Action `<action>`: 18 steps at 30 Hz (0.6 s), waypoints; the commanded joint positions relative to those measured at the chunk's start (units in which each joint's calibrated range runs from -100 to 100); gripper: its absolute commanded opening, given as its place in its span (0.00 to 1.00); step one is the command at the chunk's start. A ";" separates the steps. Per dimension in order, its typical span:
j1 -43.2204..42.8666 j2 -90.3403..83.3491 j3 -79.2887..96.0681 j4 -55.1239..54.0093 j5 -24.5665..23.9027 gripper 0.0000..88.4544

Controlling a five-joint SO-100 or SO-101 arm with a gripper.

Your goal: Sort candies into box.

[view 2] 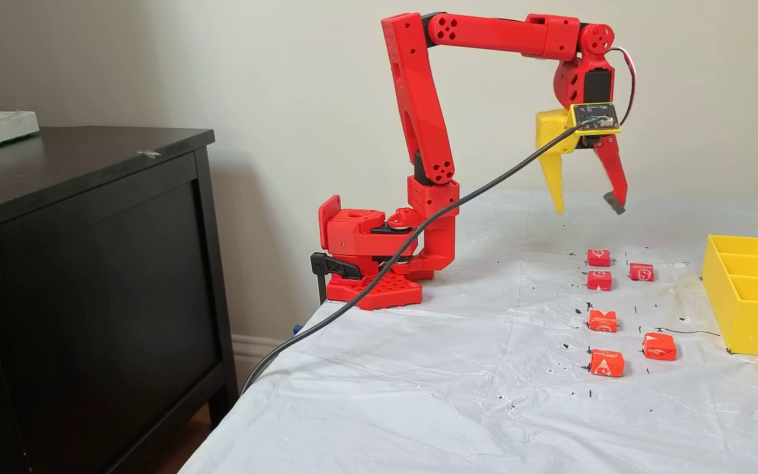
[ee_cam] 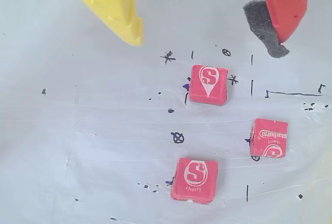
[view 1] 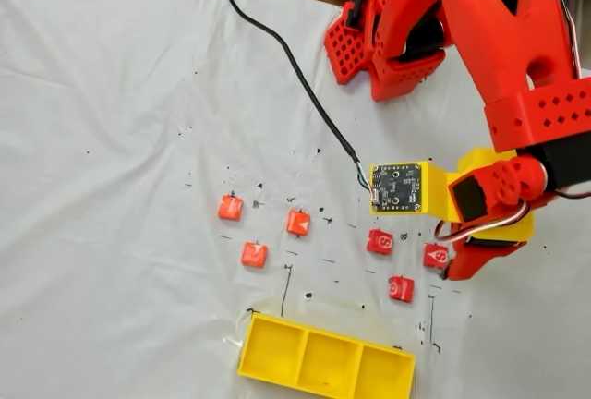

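My gripper (view 2: 588,210) hangs in the air above the white sheet (view 2: 418,382), jaws spread wide and holding nothing; in the side-on fixed view the yellow finger (view 2: 553,174) and the red finger (view 2: 612,174) point down, well clear of the table. In the wrist view the same two fingers enter from the top edge, yellow (ee_cam: 111,6) at the left and red with its dark pad (ee_cam: 282,6) at the right, with bare sheet between them.

Below them lie three deep red candies with white markings: one (ee_cam: 208,84) near the middle of the wrist view, one (ee_cam: 268,138) to the right and one (ee_cam: 194,180) nearer the bottom edge; all three lie apart from one another on the sheet, among black pen marks. In the fixed view from above, these three (view 1: 379,242), (view 1: 436,256), (view 1: 401,288) sit right of centre, just beside my gripper's body; the three orange-red candies (view 1: 230,207), (view 1: 298,223), (view 1: 254,254) sit to their left, well apart from the gripper.

The yellow box (view 1: 325,334) lies at the bottom edge of that view, below both groups, its three compartments empty; in the side-on fixed view it (view 2: 751,316) stands at the far right, with all six candies on the sheet to its left. A black cable (view 1: 277,48) runs across the sheet to the circuit board (view 1: 397,187) on my wrist.
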 commanded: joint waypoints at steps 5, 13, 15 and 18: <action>0.49 4.54 -2.82 -4.23 0.34 0.36; 0.40 8.11 -2.45 -7.42 0.49 0.36; 0.22 9.04 -2.36 -7.91 0.49 0.36; 0.13 10.31 -2.36 -8.97 0.49 0.35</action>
